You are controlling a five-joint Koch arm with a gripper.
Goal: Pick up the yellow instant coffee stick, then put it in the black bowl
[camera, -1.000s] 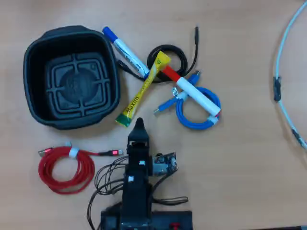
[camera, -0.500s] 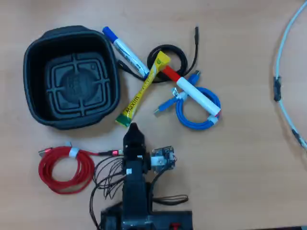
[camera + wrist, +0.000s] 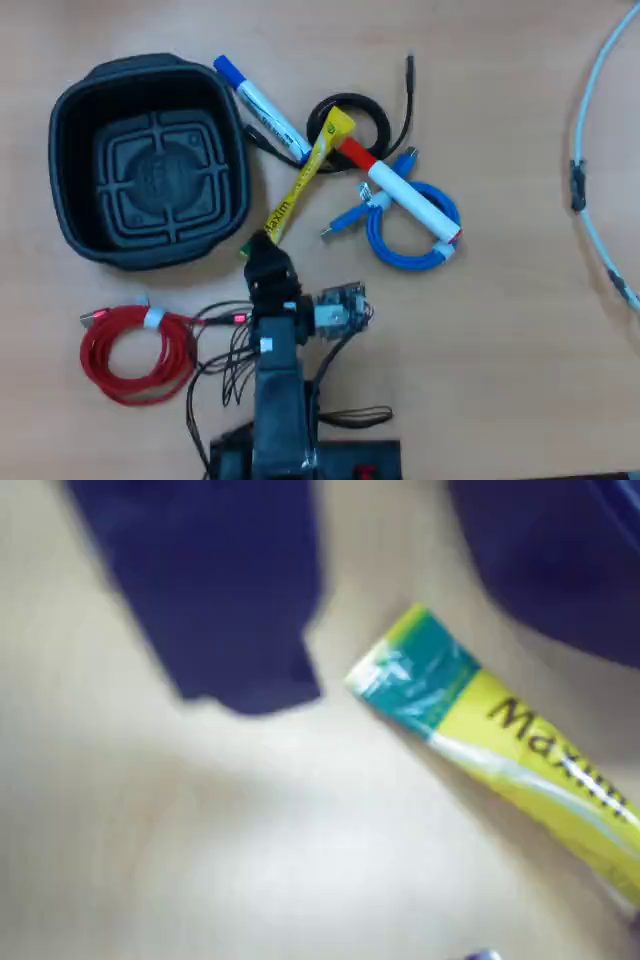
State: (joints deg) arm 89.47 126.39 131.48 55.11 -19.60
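The gripper (image 3: 265, 252) hangs over the green end of the yellow instant coffee stick (image 3: 300, 183); its jaw gap cannot be told. The black bowl (image 3: 70, 215) sits just left of it on the tabletop (image 3: 500, 330).

Two markers (image 3: 262, 107), (image 3: 400, 192) lie among coiled cables (image 3: 138, 352).

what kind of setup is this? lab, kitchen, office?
Likely a hobby or lab desk: a pale wood tabletop strewn with a coiled red cable, a blue cable and whiteboard markers, plus exposed wiring on the arm.
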